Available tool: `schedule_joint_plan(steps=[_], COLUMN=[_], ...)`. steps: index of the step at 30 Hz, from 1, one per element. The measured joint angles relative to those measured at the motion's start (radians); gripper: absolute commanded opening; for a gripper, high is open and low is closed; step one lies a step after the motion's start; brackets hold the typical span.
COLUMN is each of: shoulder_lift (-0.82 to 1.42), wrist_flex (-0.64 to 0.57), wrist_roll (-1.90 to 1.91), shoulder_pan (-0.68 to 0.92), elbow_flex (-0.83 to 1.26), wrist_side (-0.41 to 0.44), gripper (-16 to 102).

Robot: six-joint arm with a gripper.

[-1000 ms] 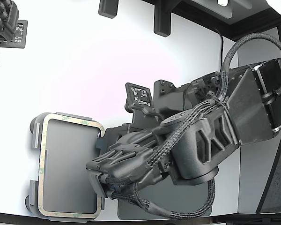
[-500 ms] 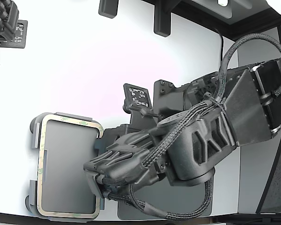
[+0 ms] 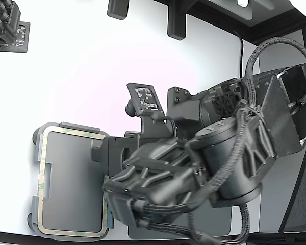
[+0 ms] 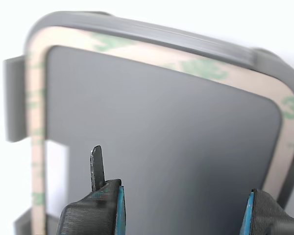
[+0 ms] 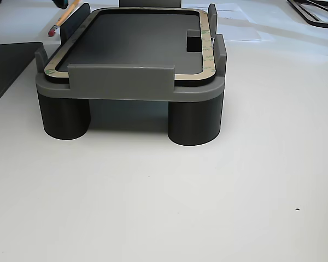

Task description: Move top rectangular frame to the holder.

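Note:
The beige rectangular frame with greenish marks lies flat inside the light grey holder at the exterior view's lower left. The other view shows the frame seated between the raised tabs of the holder, which stands on round legs. In the wrist view my gripper hangs open and empty over the middle of the frame, which lies in the holder. One finger carries a thin dark blade. In the exterior view the arm's wrist hides the fingertips.
A flat dark grey mat lies under my arm at the exterior view's bottom, and shows at the other view's left. A second arm sits at the exterior view's top left. A pencil lies behind the holder.
My arm's wrist has turned and shifted; its tag plate has moved up and to the exterior view's left. The frame has stayed in the holder.

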Motion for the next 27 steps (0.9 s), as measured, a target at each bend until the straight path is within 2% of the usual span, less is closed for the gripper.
schedule_joint_plan(steps=[5, 9, 16, 23, 27], shoulder_lift=[0.118, 0.284, 0.653, 0.996, 1.158], wrist_flex=[-0.057, -0.210, -0.495, -0.643, -0.686], wrist_roll=[-0.331, -0.643, -1.218, -1.675, -1.805], shoulder_pan=[-0.037, -0.120, -0.328, -0.566, -0.617], elbow_flex=[0.015, 0.189, 0.600, 0.948, 1.121], wrist_side=[0.132, 0.146, -0.021, -0.227, -0.279], gripper=[100, 100, 100, 100, 100])
